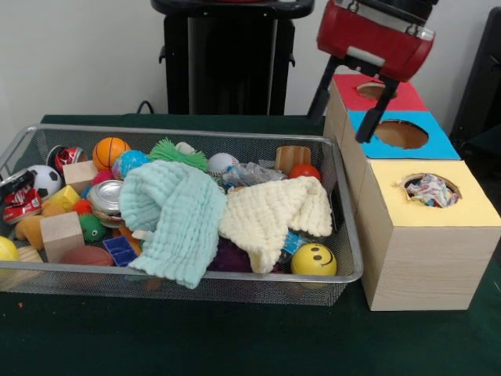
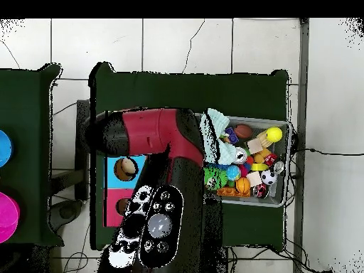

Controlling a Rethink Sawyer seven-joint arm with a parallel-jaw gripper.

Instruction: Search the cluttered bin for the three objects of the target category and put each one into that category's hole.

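Observation:
The wire mesh bin point(image 1: 196, 276) holds a jumble of toys; it also shows at the right of the overhead view point(image 2: 290, 167). One dotted fabric piece point(image 1: 429, 190) lies inside the round hole point(image 1: 407, 182) in the yellow box top point(image 1: 470, 205). No other dotted piece shows clearly in the bin. My gripper point(image 1: 338, 128) hangs from the red arm point(image 1: 376, 35) over the red and blue box tops. Its two black fingers point(image 1: 374, 117) stand apart with nothing between them. In the overhead view the arm point(image 2: 163, 142) hides the gripper and the yellow box.
A mint-green cloth point(image 1: 176, 215) and a cream cloth point(image 1: 274, 215) cover the middle of the bin. Around them lie balls, wooden blocks, a can and a yellow smiley ball point(image 1: 314, 259). The blue-topped hole point(image 1: 401, 133) and red-topped hole point(image 1: 369, 90) sit behind the yellow box.

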